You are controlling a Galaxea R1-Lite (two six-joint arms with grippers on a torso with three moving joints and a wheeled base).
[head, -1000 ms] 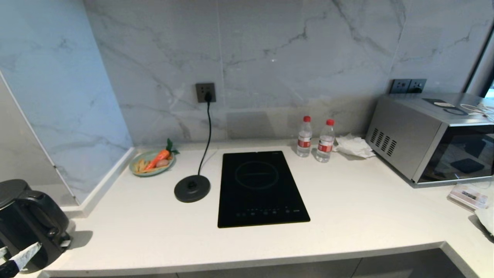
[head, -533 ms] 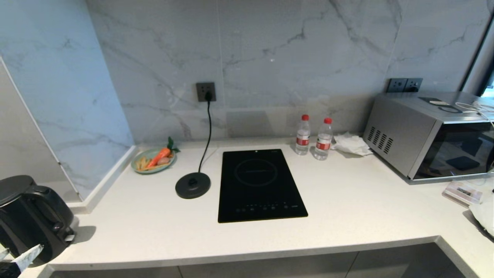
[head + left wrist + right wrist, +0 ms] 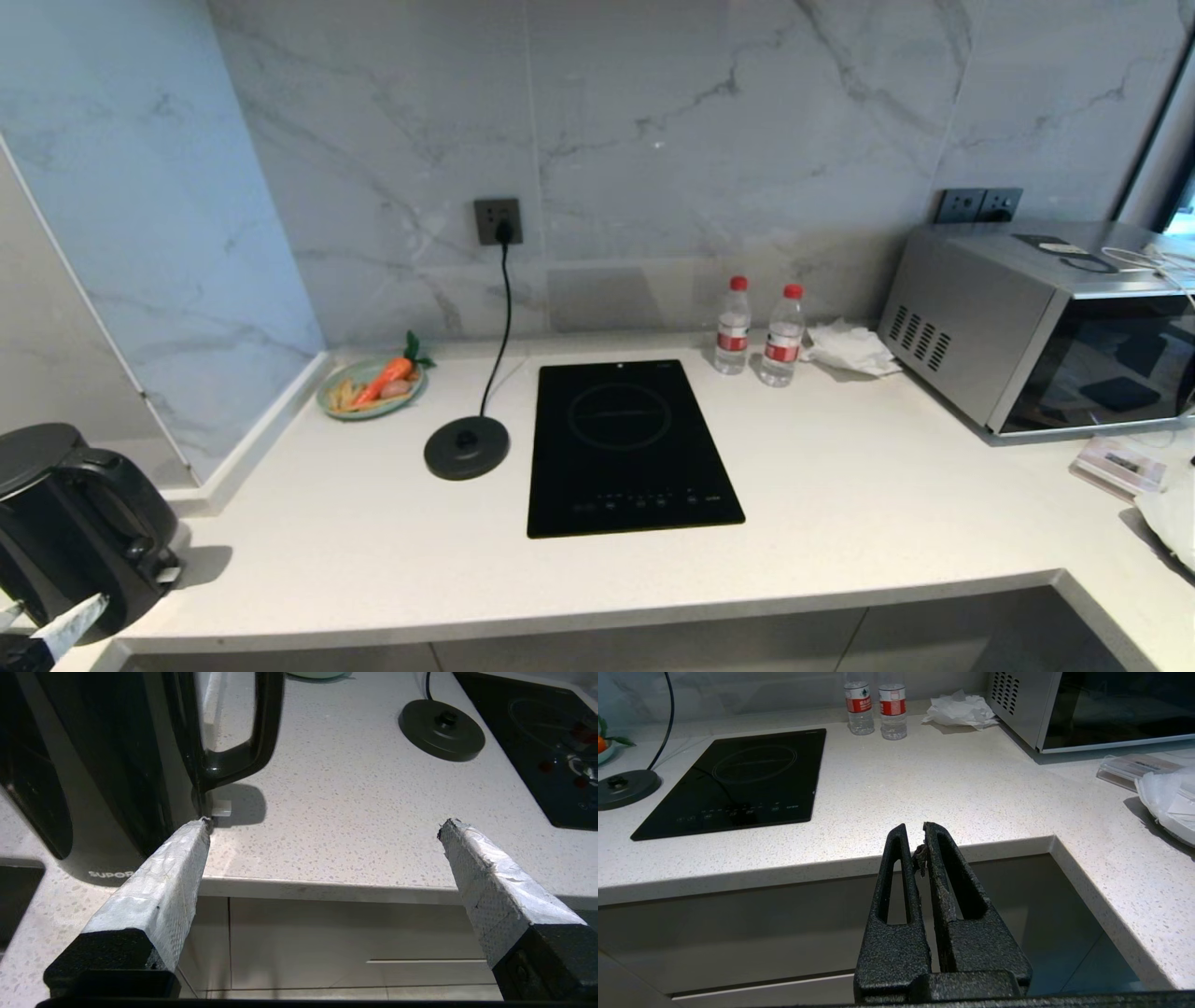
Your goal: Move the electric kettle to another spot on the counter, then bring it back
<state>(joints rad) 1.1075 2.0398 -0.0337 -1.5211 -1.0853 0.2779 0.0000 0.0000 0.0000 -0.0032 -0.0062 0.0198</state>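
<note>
Kettle [image 3: 79, 523] upright on the bench [image 3: 840, 504] at its far left front corner, handle [image 3: 243, 742] turned toward the middle of the bench, well apart from its round corded base [image 3: 467, 448]. Left end effector [image 3: 324, 826] low at the front bench edge just beside the kettle, fingers [image 3: 163, 882] spread wide with nothing between them; one taped finger tip close against the kettle's lower body below the handle, contact not clear, the other finger out over bare bench. In the head view only the two taped finger tips visible at the lower left corner, in front of the kettle. Right end effector [image 3: 920, 833] parked below and in front of the bench edge, black fingers pressed together, holding nothing. Base disc just left of the black hob [image 3: 630, 448], cord [image 3: 499, 317] running up to a wall socket [image 3: 497, 222]. Plate [image 3: 371, 389] with a carrot and other food near the left back corner. Two red-capped bottles [image 3: 756, 331] side by side at the back, right of the hob, crumpled tissue [image 3: 850, 350] next to them, then a silver microwave [image 3: 1036, 327] at the right. Flat clear box [image 3: 1120, 462] and a white bag [image 3: 1172, 518] on the right wing of the bench.
</note>
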